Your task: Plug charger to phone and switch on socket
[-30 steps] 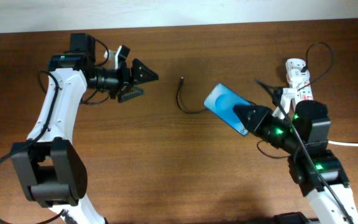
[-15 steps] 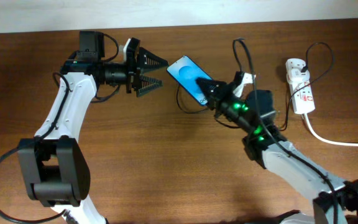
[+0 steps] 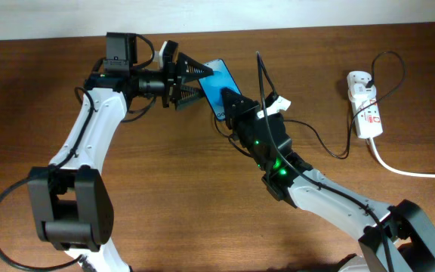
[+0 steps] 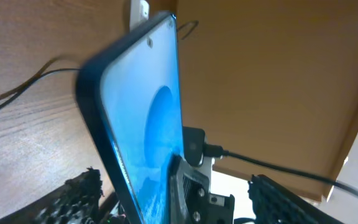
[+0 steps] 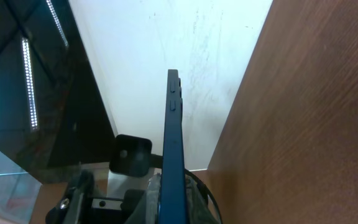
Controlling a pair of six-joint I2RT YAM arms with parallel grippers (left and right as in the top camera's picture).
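My right gripper [image 3: 235, 104] is shut on the lower end of the phone [image 3: 219, 85] and holds it raised and tilted, blue screen up. In the right wrist view the phone [image 5: 173, 130] stands edge-on between my shut fingers [image 5: 185, 202]. My left gripper [image 3: 193, 81] is open right at the phone's left edge. In the left wrist view the phone [image 4: 145, 124] fills the middle, and its lower end lies between my spread fingers [image 4: 82, 196]. The charger cable [image 3: 229, 134] curls on the table under the phone; its tip is hidden. The socket [image 3: 365, 106] lies at the far right.
The socket's thick white cord [image 3: 414, 172] runs off the right edge. The thin black cable [image 3: 331, 151] trails across the table from the strip towards the middle. The right arm [image 3: 316, 193] stretches diagonally over the table's centre. The table's back edge meets a pale wall.
My right gripper has carried the phone left and back, from beside the socket to the table's middle. My left gripper has moved right to meet it, jaws staying open.
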